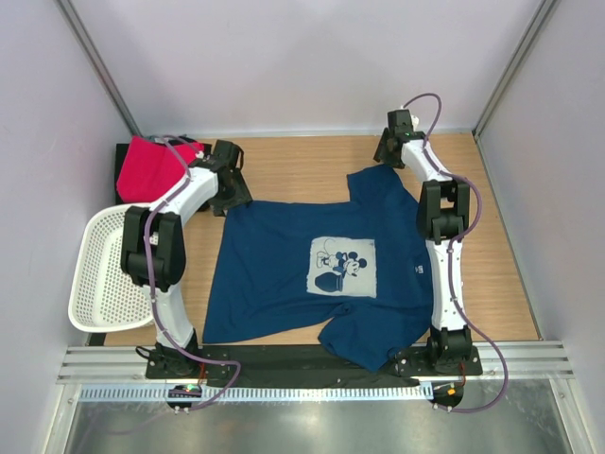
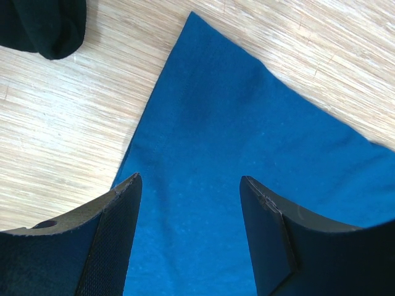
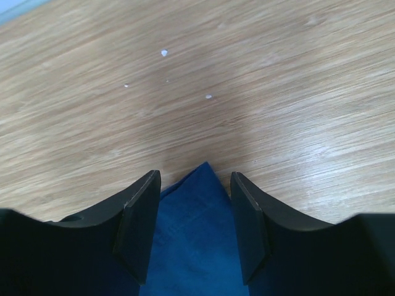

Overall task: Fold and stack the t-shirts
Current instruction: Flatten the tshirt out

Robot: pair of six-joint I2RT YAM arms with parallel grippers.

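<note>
Wooden table (image 1: 302, 161) holds the navy t-shirt (image 1: 274, 274) spread flat; my left jaws hang open over its hem corner, right jaws open astride a sleeve tip.

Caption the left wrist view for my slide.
Open left end effector above a navy t-shirt corner on the wooden table, black cloth upper left.

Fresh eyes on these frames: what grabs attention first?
The navy t-shirt spread flat across the middle of the table, its white cartoon print facing up. The left gripper and right gripper hang open over one far corner each. At far left, a pink-red t-shirt lies heaped beyond a white basket.
</note>
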